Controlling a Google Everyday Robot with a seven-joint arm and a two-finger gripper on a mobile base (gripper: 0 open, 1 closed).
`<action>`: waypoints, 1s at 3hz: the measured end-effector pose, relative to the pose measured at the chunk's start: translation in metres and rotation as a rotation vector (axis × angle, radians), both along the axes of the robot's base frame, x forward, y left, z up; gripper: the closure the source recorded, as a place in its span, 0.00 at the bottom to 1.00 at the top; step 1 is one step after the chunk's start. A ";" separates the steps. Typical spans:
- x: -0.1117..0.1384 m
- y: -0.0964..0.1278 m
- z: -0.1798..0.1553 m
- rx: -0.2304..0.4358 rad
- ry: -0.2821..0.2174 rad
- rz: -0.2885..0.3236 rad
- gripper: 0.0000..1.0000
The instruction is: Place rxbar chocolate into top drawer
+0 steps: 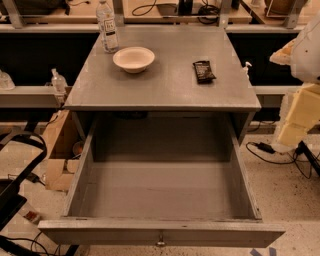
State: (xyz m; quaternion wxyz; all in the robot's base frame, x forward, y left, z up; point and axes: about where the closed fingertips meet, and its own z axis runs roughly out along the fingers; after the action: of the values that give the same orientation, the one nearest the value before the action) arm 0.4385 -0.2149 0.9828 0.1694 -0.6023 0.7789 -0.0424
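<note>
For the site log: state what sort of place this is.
Probably a robotics lab: loose cables on the floor, cluttered workbenches behind, a cabinet with top drawer open. The robot's arm shows at right; its gripper is in view.

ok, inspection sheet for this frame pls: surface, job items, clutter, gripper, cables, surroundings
surface: grey cabinet top, flat, three items on it.
job's things: rxbar chocolate lying flat on the right of the top, nothing touching it; top drawer pulled out, nothing seen inside.
clutter: white bowl upright, left of centre; water bottle standing at the back-left corner.
gripper: in view; open and pale at the right edge, away from the bar.
cables: black cable on the floor right of the drawer; more on the back shelf.
surroundings: cardboard box on the floor at left.
</note>
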 end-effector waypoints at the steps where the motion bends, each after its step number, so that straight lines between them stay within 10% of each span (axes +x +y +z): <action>1: 0.000 0.000 0.000 0.000 0.000 0.000 0.00; 3: 0.027 -0.017 -0.001 0.082 -0.096 -0.144 0.00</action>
State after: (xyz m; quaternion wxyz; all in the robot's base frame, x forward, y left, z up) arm 0.4651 -0.2322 0.9816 0.2278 -0.5347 0.8122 -0.0514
